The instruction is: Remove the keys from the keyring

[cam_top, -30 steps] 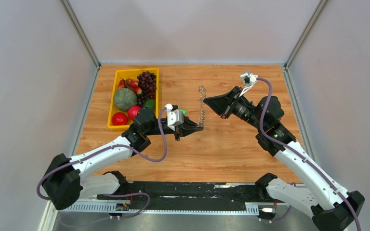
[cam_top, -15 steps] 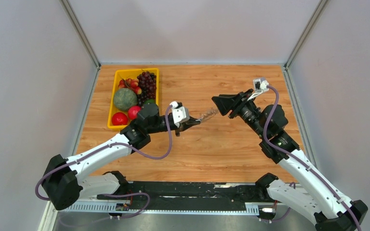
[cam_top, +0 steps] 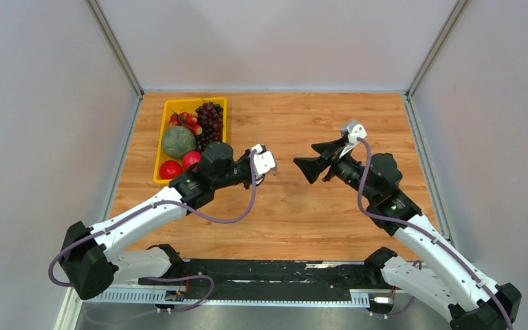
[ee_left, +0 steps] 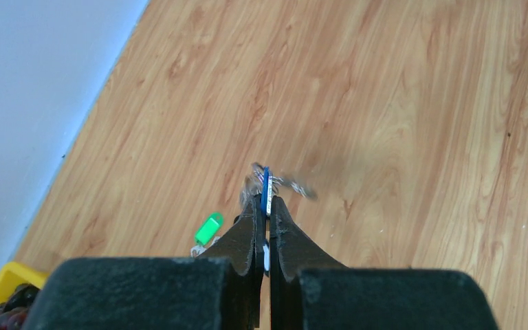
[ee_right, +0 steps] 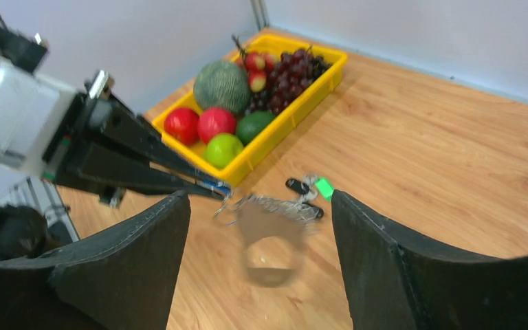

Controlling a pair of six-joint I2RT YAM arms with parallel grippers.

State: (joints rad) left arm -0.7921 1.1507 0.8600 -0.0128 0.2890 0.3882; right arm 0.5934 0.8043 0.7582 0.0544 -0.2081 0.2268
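Silvery metal keyring with a chain of small links (ee_right: 269, 212): hangs in the air over the middle of the wooden table (cam_top: 330, 213), about midway between its left and right edges; blurred in both wrist views, so probably swinging.

Blue-headed key (ee_left: 265, 184): pinched edge-on by the left gripper (ee_left: 267, 208), whose fingers are pressed together on it; the ring dangles from this key.

Right gripper (ee_right: 258, 201): fingers spread wide, holding nothing; it faces the ring from the right, and in its own view the ring sits between its fingers.

Green plastic tag key (ee_left: 209, 228) and black-headed key (ee_right: 297, 185): lying loose on the table, off the ring, toward the left edge near the yellow plastic tray of fruit (ee_right: 285, 130).

Stage, as judged: the blue key remains to be freed.

Hazards:
- The hold on the thin blue head is narrow; a sideways tug may slip it and drop the lot onto the loose keys.
- Closing on a swinging ring may catch chain instead of loop, or miss.
- Pulling before the key is worked round the coil would only strain both grips.
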